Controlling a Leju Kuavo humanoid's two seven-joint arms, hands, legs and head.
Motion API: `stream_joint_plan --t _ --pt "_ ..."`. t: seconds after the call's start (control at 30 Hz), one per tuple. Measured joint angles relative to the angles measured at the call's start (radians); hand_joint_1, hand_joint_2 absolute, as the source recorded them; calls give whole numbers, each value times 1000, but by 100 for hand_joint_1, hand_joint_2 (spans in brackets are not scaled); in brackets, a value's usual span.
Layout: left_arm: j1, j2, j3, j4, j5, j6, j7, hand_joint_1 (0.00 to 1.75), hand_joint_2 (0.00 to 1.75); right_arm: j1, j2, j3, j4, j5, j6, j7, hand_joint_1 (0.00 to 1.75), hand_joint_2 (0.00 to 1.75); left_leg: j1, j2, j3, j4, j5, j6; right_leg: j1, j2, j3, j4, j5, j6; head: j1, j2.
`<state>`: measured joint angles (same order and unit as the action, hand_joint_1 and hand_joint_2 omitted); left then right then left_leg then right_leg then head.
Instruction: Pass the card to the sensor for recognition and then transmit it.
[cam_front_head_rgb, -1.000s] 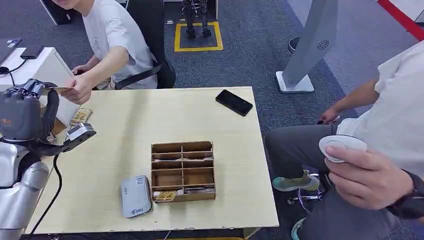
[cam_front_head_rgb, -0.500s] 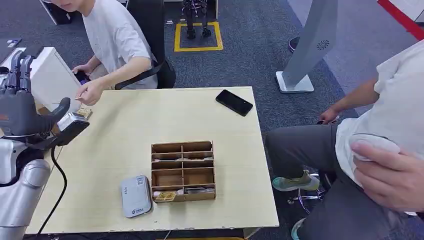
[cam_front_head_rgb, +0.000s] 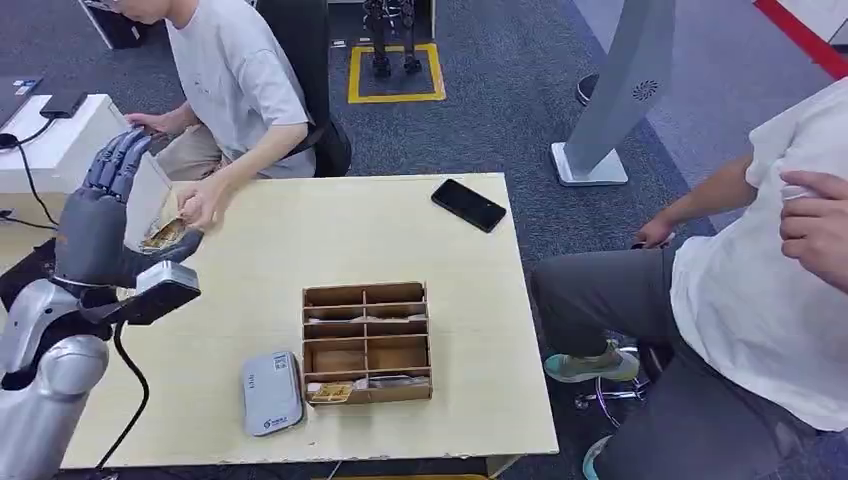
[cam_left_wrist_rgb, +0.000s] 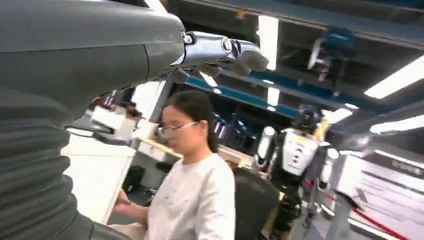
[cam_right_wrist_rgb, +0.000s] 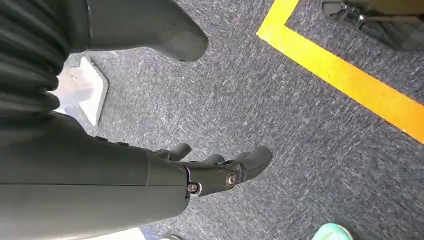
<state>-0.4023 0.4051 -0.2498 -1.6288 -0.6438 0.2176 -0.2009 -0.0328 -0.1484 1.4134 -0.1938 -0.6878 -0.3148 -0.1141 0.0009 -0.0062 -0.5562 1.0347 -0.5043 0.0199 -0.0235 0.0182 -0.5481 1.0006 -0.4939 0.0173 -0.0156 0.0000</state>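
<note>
My left hand is raised over the table's left edge, fingers spread upward with nothing in them; its fingers also reach across the left wrist view. Just beyond it a small stack of cards lies on the table, and the seated person's hand rests at it. The grey sensor lies flat near the table's front edge, left of the wooden divided box. A card lies in the box's front compartment. My right hand hangs over the carpet, holding nothing.
A black phone lies at the table's far right corner. One person sits on a chair behind the table's left end; another sits close at the right. A white side desk stands at the left.
The person took the card from my left hand and brought it down to the stack. My left hand opened and came toward the table. The right-hand person's hand with the white disc rose away.
</note>
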Motion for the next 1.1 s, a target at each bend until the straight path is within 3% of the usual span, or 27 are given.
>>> stream_joint_plan --t 0.13,0.3,0.63,0.73,0.93,1.1 --pt "0 12 -112 -78 -94 -59 -72 0 175 -2 5 0 7 -4 12 -14 0 175 0 -1 0 0 0 0 0 -1 0 0 0 0 0 0" --pt "0 28 -295 -175 -146 -68 -56 0 175 -6 12 -1 20 -6 18 -32 0 175 -1 0 0 0 0 0 0 0 0 0 0 1 0 0" --pt "2 66 -383 -220 -167 -67 -73 0 175 -7 17 -2 39 -8 31 -32 0 175 0 0 0 0 0 0 0 -1 0 0 0 1 0 0" --pt "10 75 -403 -222 -226 -38 -46 0 175 -7 18 -3 53 -15 37 -26 0 175 0 -1 -1 0 0 0 0 -1 0 0 0 1 0 0" --pt "31 74 -440 -216 -369 -1 81 0 175 -10 39 -10 80 -23 44 -35 0 175 0 -1 -1 0 0 0 0 -1 0 0 0 1 0 0" --pt "33 69 -462 -207 -390 0 98 0 175 -13 49 -13 91 -24 43 -36 0 175 0 -1 0 0 0 0 0 -1 0 0 0 1 0 0"
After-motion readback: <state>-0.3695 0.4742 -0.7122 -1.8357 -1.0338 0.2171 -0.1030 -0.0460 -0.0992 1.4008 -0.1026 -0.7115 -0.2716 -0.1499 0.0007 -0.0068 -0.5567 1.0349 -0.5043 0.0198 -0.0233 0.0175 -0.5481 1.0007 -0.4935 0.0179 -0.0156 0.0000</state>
